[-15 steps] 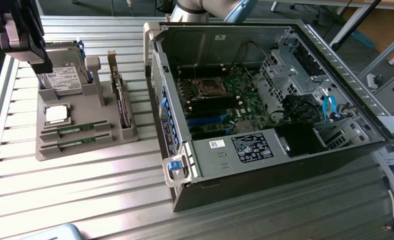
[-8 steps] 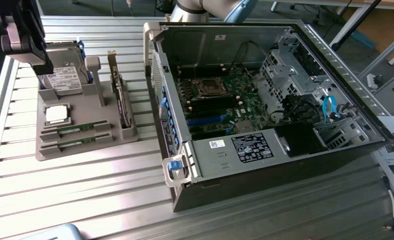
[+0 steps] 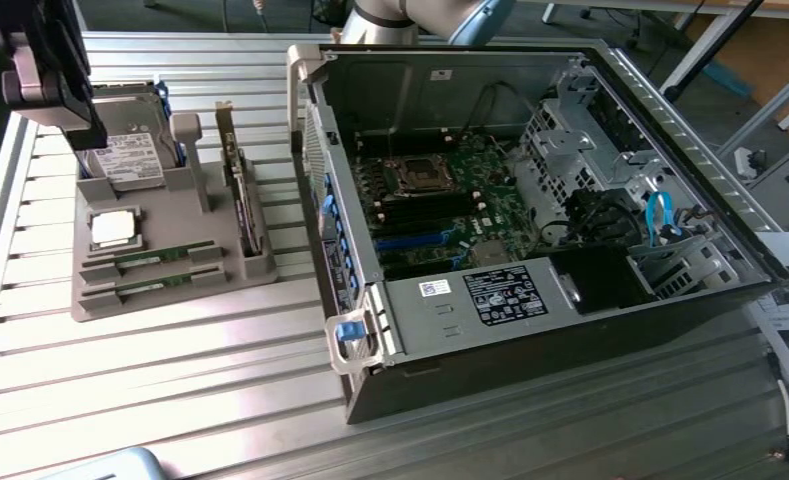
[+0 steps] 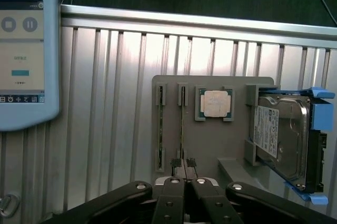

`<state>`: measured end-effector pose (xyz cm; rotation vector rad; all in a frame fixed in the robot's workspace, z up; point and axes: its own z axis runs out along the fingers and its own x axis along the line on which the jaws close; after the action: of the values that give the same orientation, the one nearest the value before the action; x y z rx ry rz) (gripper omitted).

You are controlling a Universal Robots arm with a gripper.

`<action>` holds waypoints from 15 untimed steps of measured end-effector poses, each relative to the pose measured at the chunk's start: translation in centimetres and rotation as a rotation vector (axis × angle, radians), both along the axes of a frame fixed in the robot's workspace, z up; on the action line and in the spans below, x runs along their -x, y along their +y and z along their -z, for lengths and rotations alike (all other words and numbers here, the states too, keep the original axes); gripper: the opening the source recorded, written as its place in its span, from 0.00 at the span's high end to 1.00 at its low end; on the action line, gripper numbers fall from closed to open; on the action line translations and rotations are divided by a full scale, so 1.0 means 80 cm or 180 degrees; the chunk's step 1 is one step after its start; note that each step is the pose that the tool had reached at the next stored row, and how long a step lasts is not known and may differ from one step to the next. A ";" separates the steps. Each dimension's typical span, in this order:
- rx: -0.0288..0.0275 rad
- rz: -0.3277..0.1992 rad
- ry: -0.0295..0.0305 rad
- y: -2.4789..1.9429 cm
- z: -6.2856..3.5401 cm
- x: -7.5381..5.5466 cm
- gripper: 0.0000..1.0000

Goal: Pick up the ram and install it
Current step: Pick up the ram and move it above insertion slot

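Two ram sticks lie side by side in slots of a grey holder tray (image 3: 167, 300) on the exterior view's left: one ram (image 3: 147, 262) and a second ram (image 3: 143, 288) nearer the front. In the wrist view they run edge-on, the ram (image 4: 182, 124) in line with my fingertips and the other ram (image 4: 160, 129) beside it. My gripper (image 3: 81, 125) hangs well above the tray's far end. In the wrist view the gripper (image 4: 184, 162) is shut with nothing between its fingers. The open computer case (image 3: 528, 190) shows its motherboard (image 3: 441, 205).
On the tray also sit a silver processor chip (image 3: 114, 228), a hard drive in a blue frame (image 4: 281, 145) and an upright expansion card (image 3: 241, 195). A teach pendant (image 4: 23, 55) lies on the ribbed metal table (image 3: 167, 390). Cables and papers lie at the exterior view's right edge.
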<state>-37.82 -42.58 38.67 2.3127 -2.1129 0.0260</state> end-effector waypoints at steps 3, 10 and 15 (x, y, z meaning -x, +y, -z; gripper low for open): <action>0.0000 0.0000 0.0000 0.0000 0.002 0.000 0.89; 0.0000 0.0000 0.0000 0.0000 0.006 0.000 0.89; 0.0000 0.0000 0.0000 0.0000 0.006 0.000 0.89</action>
<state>-37.82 -42.58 38.15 2.3128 -2.1128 0.0260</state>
